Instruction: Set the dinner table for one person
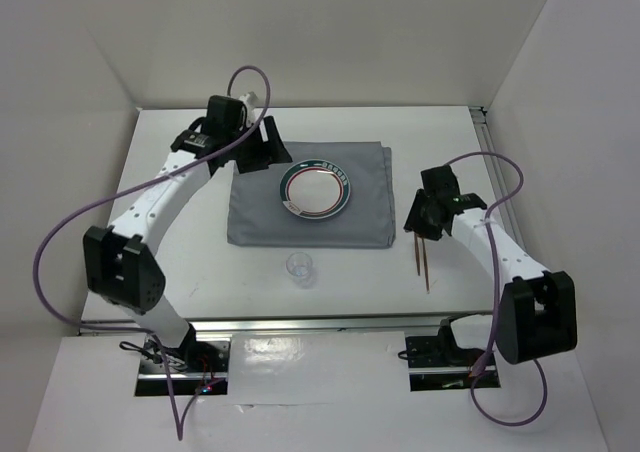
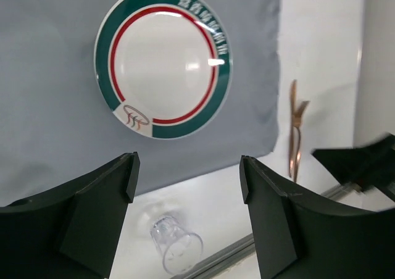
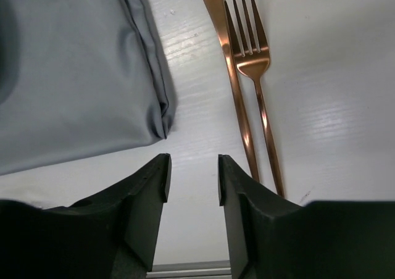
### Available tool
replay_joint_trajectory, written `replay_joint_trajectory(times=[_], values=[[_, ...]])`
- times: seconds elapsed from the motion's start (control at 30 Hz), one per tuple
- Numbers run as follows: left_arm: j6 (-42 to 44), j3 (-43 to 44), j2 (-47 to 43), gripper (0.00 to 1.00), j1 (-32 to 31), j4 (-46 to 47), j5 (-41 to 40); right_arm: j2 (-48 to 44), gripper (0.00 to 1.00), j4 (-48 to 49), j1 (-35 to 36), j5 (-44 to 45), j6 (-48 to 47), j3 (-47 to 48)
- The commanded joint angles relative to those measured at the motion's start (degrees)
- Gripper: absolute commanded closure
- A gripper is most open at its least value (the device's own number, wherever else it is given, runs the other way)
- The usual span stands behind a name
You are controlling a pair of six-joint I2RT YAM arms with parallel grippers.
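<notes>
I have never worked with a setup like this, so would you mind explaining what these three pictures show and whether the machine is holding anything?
These are two robot arms bolted at the near edge of a white dinner table, each ending in a two-finger gripper. The overhead picture comes from a fixed camera above and behind the arms. The other two come from cameras on the wrists, so the dark shapes at the bottom are each arm's own fingers.

On the table lies a grey cloth mat with a green-and-red-rimmed plate on it. A clear plastic cup stands in front of the mat. A copper fork and knife lie side by side to the mat's right.

The left gripper and right gripper are both open and hold nothing.
</notes>
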Motion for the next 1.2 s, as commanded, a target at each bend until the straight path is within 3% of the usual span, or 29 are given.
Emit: replay_joint_trajectory(times=[0.0,0.37,0.73,0.8,0.83,0.97,1.07,1.17], values=[[1.8,-3.8,-5.7,0.17,-0.2,-1.7,-0.5,1.8,0.54,3.2,-0.3,0.3,-1.6,-1.8],[2.9,-12.0,-11.5,0.18,-0.7,-3.0,-1.0,13.2,0.53,9.8,-2.5,-0.1,-5.2,-2.8],[2.3,-11.4,-11.0,0.19,-1.2,-3.0,-1.5,19.8,0.52,11.8,-3.1,-1.3,-6.5,-2.7],[2.3,-11.4,-11.0,0.19,-1.2,-3.0,-1.5,20.9,0.58,11.8,-3.1,-1.3,-6.5,-2.7],[2.3,-11.4,-11.0,0.19,-1.2,-3.0,-1.5,21.5,0.69,11.8,-3.1,-1.3,-6.5,-2.7],[2.3,-11.4,-11.0,0.19,-1.2,-3.5,-2.1,20.0,0.92,11.8,-3.1,-1.3,-7.0,-2.2],[2.3,-10.8,-11.0,0.19,-1.2,-4.0,-2.1,16.0,1.0,7.8,-3.1,-1.3,-8.3,1.4],[2.3,-10.2,-11.6,0.19,-1.2,-4.0,-2.1,11.4,1.0,4.9,-3.1,-1.3,-9.6,6.4]])
